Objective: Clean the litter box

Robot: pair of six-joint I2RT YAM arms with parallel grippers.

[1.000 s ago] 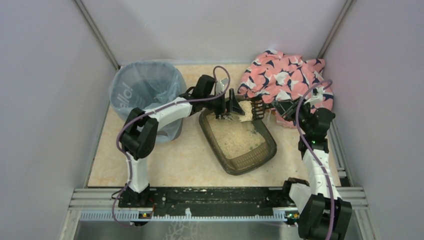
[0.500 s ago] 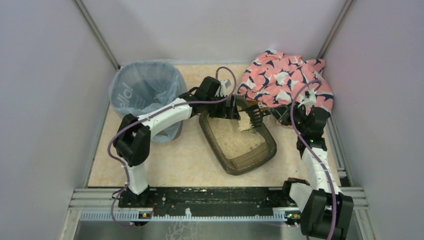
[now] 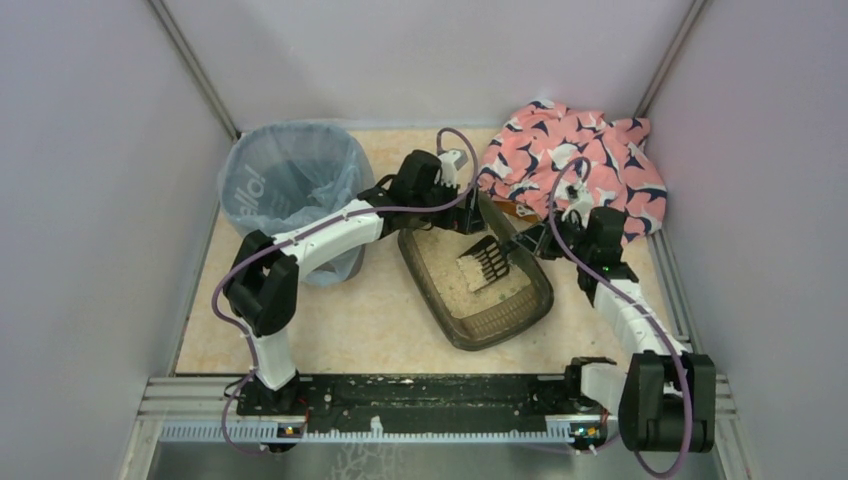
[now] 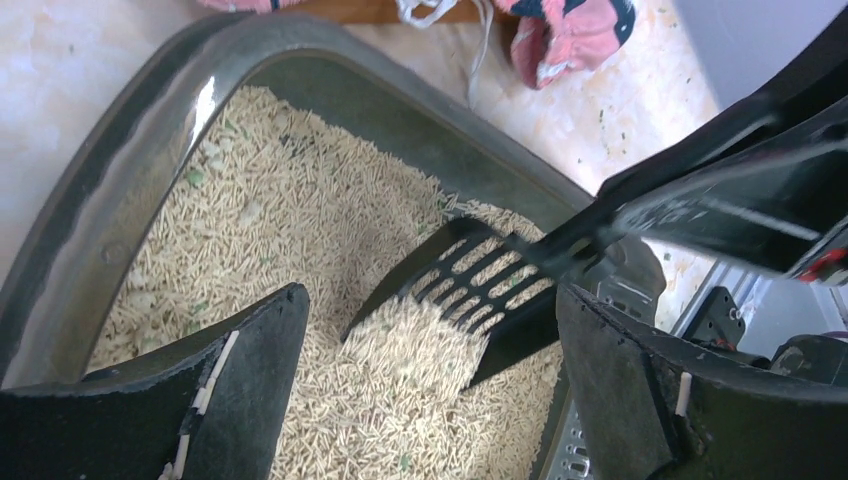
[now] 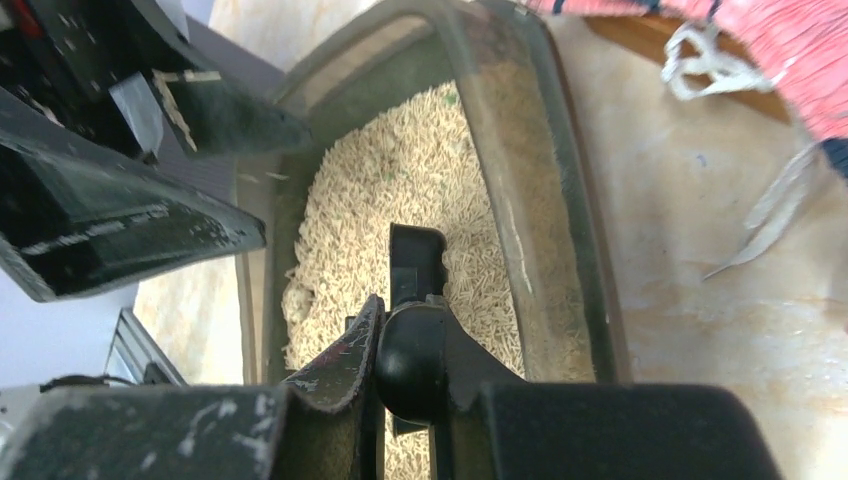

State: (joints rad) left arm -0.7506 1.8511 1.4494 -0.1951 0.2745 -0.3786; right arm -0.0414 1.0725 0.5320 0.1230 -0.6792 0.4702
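The dark brown litter box sits mid-table, holding beige litter. My right gripper is shut on the handle of the black slotted scoop. The scoop's blade is just above the litter with a heap of granules on it. From the right wrist, the jaws pinch the round handle end, and the scoop reaches over the box. My left gripper hangs open over the box's far end. Its fingers stand wide apart on either side of the scoop, above the litter; the box rim curves past on the left.
A round bin lined with a blue bag stands left of the box, beside the left arm. A pink patterned cloth lies at the back right, close behind the right gripper. Side walls close in the table.
The right arm swung the scoop from the box's far right edge down and left over the litter. The left gripper drew back slightly toward the far rim and stayed open.
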